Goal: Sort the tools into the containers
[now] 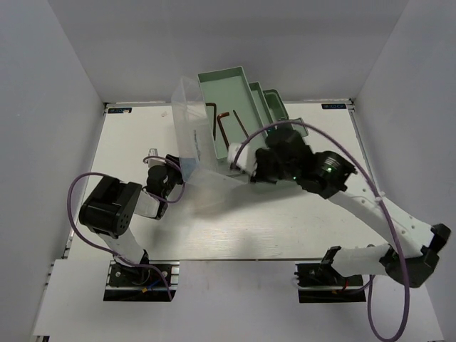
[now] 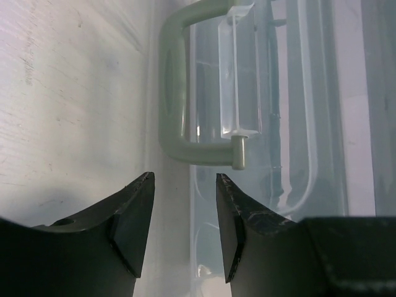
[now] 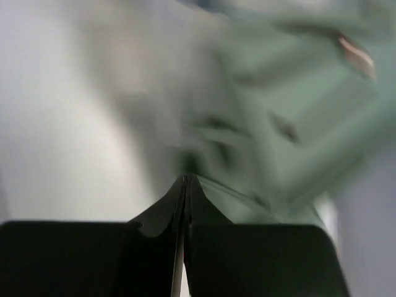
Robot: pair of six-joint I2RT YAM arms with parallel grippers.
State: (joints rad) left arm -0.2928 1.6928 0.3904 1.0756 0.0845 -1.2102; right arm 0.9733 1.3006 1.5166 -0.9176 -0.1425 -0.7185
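Mint-green toolbox (image 1: 222, 72), top view: fanned open, clear lid (image 1: 191, 117) tipped up at its left side, probably for access; thin hex keys (image 1: 226, 127) lie in its top tray.
Left wrist: left gripper (image 2: 184, 210) spread and empty, just short of the toolbox's lid handle (image 2: 169, 93), seemingly ready to steady it.
Right wrist: right gripper (image 3: 185, 192) pinched closed, nothing visibly held; toolbox blurred beyond.

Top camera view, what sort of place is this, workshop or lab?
Most likely a robot lab test cell, not a workshop: plain white walls box in a pale table, the left arm and right arm are bolted at its near edge, and a mint-green toolbox sits on it.
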